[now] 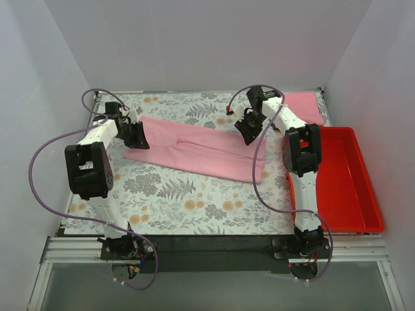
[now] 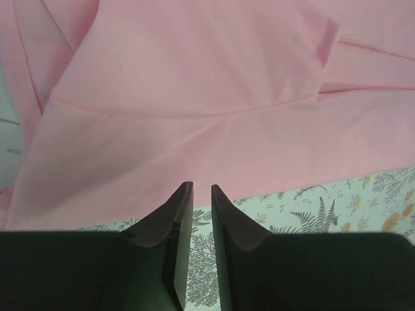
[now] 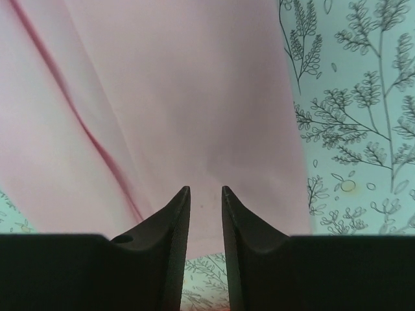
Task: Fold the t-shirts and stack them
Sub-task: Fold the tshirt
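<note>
A pink t-shirt (image 1: 194, 150), folded into a long band, lies across the floral tablecloth (image 1: 188, 201). My left gripper (image 1: 139, 138) hovers at the shirt's left end. In the left wrist view its jaws (image 2: 201, 186) stand a narrow gap apart with nothing between them, tips just over the shirt's near edge (image 2: 194, 129). My right gripper (image 1: 248, 134) hovers at the shirt's right end. Its jaws (image 3: 206, 188) are slightly apart and empty above the pink cloth (image 3: 194, 97). A second pink shirt (image 1: 302, 105) lies folded at the back right.
A red bin (image 1: 347, 184) stands along the right side of the table, beside the right arm. White walls close in the back and both sides. Purple cables loop off both arms.
</note>
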{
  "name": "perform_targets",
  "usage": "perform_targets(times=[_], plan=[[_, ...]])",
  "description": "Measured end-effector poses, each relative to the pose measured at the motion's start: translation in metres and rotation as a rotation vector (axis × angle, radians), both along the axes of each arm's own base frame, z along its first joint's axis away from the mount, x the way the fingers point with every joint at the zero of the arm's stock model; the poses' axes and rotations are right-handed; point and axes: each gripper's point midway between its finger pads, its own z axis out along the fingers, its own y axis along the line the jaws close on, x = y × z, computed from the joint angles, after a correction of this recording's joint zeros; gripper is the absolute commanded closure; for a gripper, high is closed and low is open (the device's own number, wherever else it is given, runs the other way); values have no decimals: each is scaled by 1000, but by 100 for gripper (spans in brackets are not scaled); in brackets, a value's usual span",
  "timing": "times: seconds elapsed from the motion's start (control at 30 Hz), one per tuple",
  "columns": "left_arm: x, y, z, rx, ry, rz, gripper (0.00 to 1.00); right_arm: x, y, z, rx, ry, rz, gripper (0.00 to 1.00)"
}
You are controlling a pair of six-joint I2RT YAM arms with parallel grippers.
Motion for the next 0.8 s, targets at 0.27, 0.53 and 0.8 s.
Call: perform_targets(times=[0.27, 0.53, 0.8], plan=[[-3, 15, -36, 92, 98, 99, 91, -19, -9, -38, -77, 57, 10, 74], [63, 34, -62, 171, 98, 138, 91, -103, -5, -41, -81, 101, 101, 78], [211, 22, -37, 188, -214, 51, 72, -242, 82, -13, 96, 271, 391, 68]])
